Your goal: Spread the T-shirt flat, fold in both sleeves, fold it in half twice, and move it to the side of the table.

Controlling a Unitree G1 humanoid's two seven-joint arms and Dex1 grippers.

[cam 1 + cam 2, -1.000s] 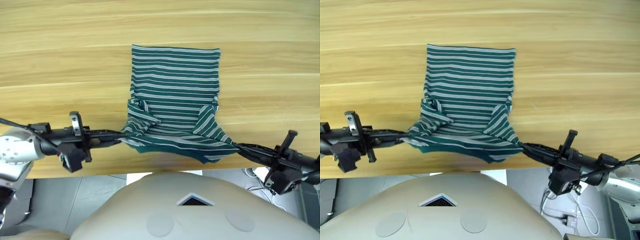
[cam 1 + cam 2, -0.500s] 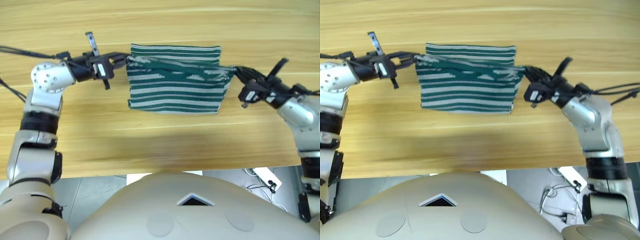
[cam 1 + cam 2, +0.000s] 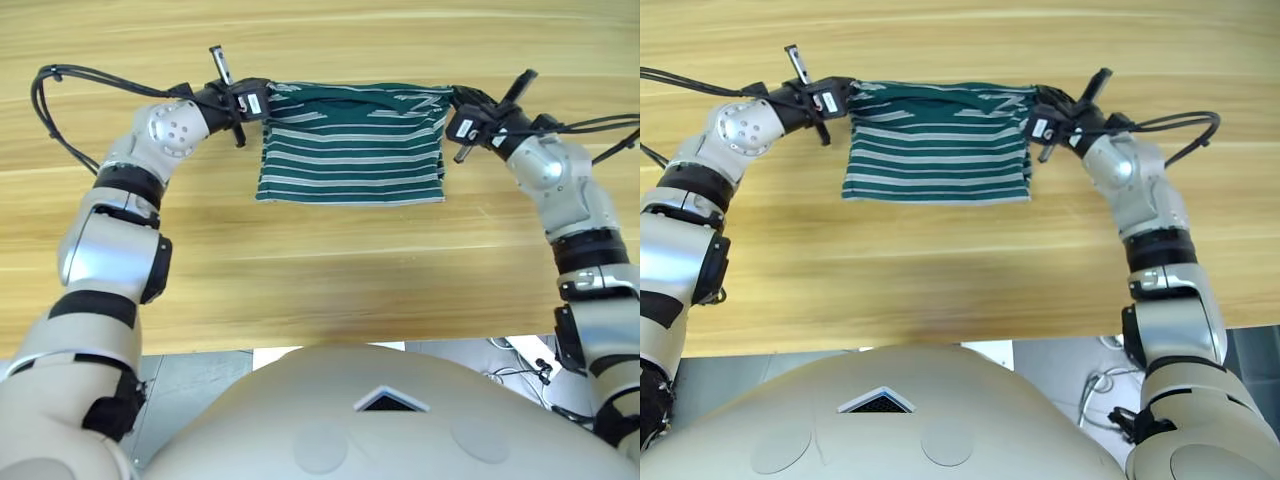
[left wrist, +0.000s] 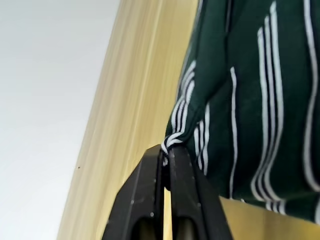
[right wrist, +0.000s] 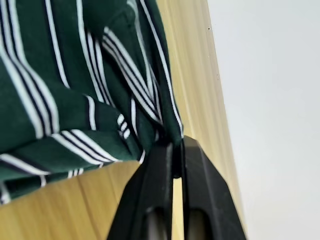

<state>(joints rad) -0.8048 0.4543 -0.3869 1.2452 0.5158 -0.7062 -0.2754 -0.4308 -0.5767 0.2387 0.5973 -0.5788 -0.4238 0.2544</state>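
Note:
The green T-shirt with white stripes lies folded in half on the far middle of the wooden table. Its free edges are at the far side and its fold faces me. My left gripper is shut on the shirt's far left corner. My right gripper is shut on the far right corner. The left wrist view shows the left gripper pinching a striped hem, with the cloth hanging beside it. In the right wrist view the right gripper clamps bunched layers of shirt just above the wood.
Bare tabletop stretches to the left and right of the shirt and toward me. The table's front edge runs close to my body. Black cables trail from both arms over the table.
Both grippers have carried the shirt's near edge from the table's front up and over to its far edge. The shirt is now half as long, and the top layer has settled lower.

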